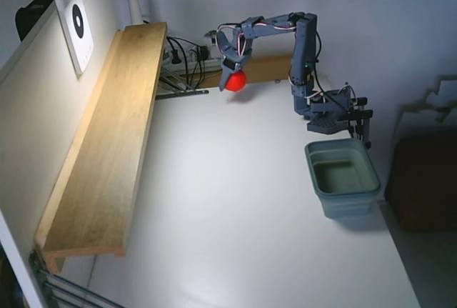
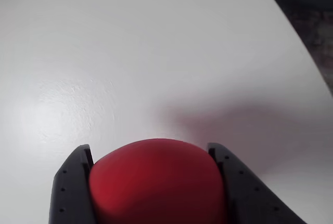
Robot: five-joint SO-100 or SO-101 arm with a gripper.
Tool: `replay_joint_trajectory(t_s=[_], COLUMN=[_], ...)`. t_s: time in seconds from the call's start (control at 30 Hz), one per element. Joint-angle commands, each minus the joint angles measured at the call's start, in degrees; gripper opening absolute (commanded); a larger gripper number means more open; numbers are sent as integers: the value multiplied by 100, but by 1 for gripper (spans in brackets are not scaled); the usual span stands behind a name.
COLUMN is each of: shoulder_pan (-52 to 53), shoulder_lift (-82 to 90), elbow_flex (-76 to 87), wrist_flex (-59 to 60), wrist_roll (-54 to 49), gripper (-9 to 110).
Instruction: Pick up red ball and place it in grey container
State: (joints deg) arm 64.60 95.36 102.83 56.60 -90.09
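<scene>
My gripper (image 1: 233, 78) is shut on the red ball (image 1: 235, 80) and holds it above the white table at the far end, near the wooden shelf. In the wrist view the red ball (image 2: 156, 180) fills the bottom centre, with a dark finger (image 2: 70, 187) on its left and another on its right; the gripper (image 2: 153, 154) hangs clear of the table, and a soft shadow lies below it. The grey container (image 1: 343, 176) stands open and empty at the right of the table in the fixed view, well to the right of the gripper and nearer the camera.
A long wooden shelf (image 1: 107, 143) runs along the table's left side. Cables and a power strip (image 1: 187, 58) lie at the far end behind the gripper. The arm's base (image 1: 332, 116) is clamped just behind the container. The table's right edge (image 1: 396, 251) drops off beside the tub.
</scene>
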Motion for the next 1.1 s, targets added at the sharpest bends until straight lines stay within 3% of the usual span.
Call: replay_joint_trajectory(t_s=[0.0, 0.5, 0.8, 1.07], shoulder_pan=[73, 73, 23, -1321], shoulder_lift=[296, -521, -576, -576], elbow_flex=[-830, -4412, -4567, -4567], wrist_flex=[719, 3483, 3584, 3584], wrist_roll=[9, 9, 9, 9], gripper=[23, 23, 23, 23])
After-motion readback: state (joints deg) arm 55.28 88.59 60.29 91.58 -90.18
